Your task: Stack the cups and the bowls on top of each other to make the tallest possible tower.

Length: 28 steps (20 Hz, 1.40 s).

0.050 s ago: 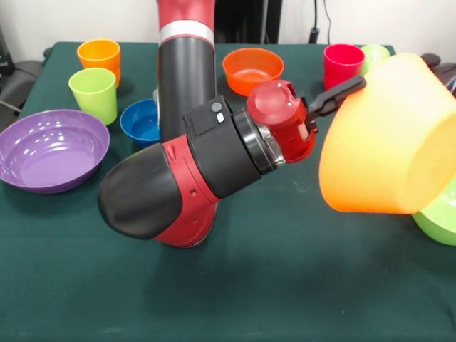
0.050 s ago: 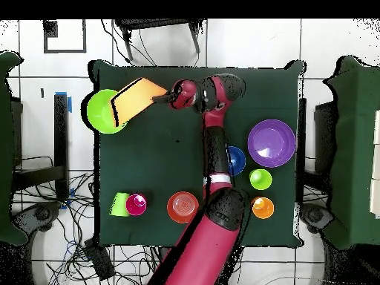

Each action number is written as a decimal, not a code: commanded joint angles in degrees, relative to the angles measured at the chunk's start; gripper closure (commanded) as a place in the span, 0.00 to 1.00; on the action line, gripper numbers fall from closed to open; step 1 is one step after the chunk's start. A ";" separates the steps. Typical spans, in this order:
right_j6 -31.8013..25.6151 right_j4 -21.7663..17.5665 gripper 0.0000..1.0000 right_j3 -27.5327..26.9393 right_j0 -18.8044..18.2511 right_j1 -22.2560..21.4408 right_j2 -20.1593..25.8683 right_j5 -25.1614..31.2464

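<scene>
My gripper (image 1: 354,87) is shut on the rim of the large orange-yellow bowl (image 1: 388,139), which hangs tilted on its side above the large green bowl (image 1: 440,222) at the right edge. From overhead, the orange-yellow bowl (image 2: 136,101) overlaps the green bowl (image 2: 99,111), with the gripper (image 2: 165,96) beside it. The purple bowl (image 1: 51,148), small blue bowl (image 1: 140,121), red-orange bowl (image 1: 252,68), orange cup (image 1: 100,58), lime green cup (image 1: 94,93) and red cup (image 1: 343,65) stand apart on the table. A green cup (image 1: 375,54) lies behind the red one.
The arm's thick elbow (image 1: 167,196) hangs low over the middle of the green tablecloth (image 1: 285,285). Overhead, the purple bowl (image 2: 272,142), blue bowl (image 2: 237,160), lime cup (image 2: 260,179) and orange cup (image 2: 263,207) cluster on one side of the arm.
</scene>
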 commanded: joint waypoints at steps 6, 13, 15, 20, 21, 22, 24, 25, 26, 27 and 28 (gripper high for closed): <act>-43.73 6.06 1.00 -2.61 2.14 0.51 3.84 4.30; -56.88 5.72 1.00 -2.75 2.13 -0.49 4.30 5.09; -59.42 5.13 1.00 -2.92 2.19 -0.69 4.09 5.99; -61.08 4.08 1.00 -3.26 2.09 -0.41 2.81 6.74; -60.97 3.80 1.00 -3.33 2.02 -0.44 2.57 6.79; -60.85 3.52 1.00 -3.41 1.95 -0.48 2.33 6.84; -60.43 3.20 1.00 -3.50 1.86 -0.64 1.96 7.13; -60.13 3.15 1.00 -3.52 1.83 -0.76 1.83 7.37; -59.64 2.81 1.00 -3.61 1.76 -0.74 1.64 7.39; -59.63 2.57 1.00 -3.67 1.71 -0.86 1.62 7.48; -60.11 2.22 1.00 -3.75 1.65 -0.86 1.65 7.38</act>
